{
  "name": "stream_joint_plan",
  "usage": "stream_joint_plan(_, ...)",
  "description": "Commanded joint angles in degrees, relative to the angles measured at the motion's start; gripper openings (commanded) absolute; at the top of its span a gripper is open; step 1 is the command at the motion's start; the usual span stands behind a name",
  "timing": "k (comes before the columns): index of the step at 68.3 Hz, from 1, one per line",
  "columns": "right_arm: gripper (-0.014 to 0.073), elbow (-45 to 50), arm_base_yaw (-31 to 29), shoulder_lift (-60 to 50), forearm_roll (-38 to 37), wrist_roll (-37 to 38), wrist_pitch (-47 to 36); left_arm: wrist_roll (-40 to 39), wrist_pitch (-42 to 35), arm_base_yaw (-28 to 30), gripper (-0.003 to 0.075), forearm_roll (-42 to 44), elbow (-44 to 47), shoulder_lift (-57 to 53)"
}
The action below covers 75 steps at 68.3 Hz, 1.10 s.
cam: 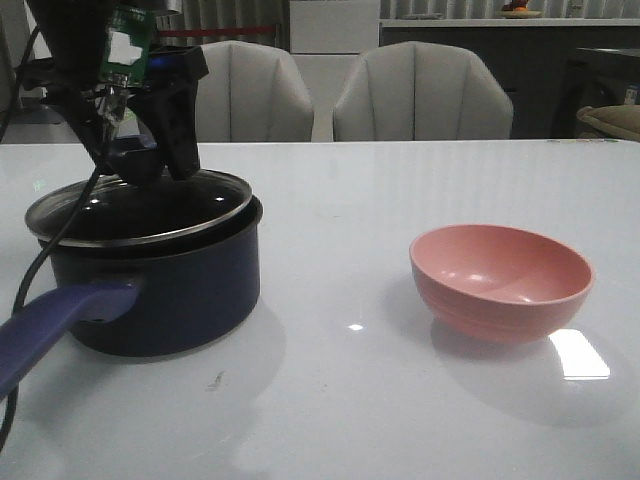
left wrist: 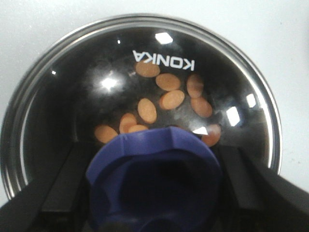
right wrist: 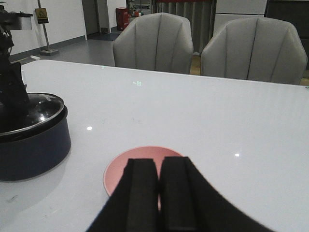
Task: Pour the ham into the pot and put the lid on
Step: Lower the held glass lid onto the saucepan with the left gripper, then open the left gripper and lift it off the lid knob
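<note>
Ham [left wrist: 167, 100]: we count roughly ten small orange-pink oval chunks, lying on the black floor of the pot, seen through the glass.
Lid [cam: 150, 212]: clear glass disc, silver metal rim, white lettering on the glass; it sits on the pot slightly tilted, the edge toward the pink bowl raised a little.
Knob [left wrist: 154, 181]: blue, flared, matte; at the lid's middle, above the ham.
Left gripper [cam: 150, 152]: directly over the pot, its black fingers [left wrist: 241, 181] on either side of the knob and closed against it.
Pot [cam: 170, 290]: dark navy round saucepan, glossy wall, long blue-purple handle [cam: 55, 320].
Pink bowl [cam: 500, 280]: smooth, round, well apart from the pot on the white glossy table [cam: 330, 400].
Right gripper [right wrist: 158, 188]: it is short of the pink bowl, black fingers pressed together, nothing between them.
</note>
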Motion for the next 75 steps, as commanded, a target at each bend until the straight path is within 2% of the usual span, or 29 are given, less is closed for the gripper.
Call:
stream_joint_plan(1,0.0169,-1.6,0.0,0.5,0.0,-0.7,-5.0,0.4,2.8,-0.7,0.0433,-3.4,-1.2,-2.0)
stream_joint_plan(11,0.0169,-1.6,0.0,0.5,0.0,-0.7,-5.0,0.4,3.5,-0.7,0.0437,-3.8,-1.2,-2.0)
stream_joint_plan(27,0.0169,-1.6,0.0,0.5,0.0,-0.7,-5.0,0.5,2.5,-0.7,0.0557,-4.9,-1.2,-2.0)
stream_joint_plan(75,0.0169,-1.6,0.0,0.5,0.0,-0.7,-5.0,0.5,-4.7,-0.7,0.0554,-4.9,-1.2,-2.0)
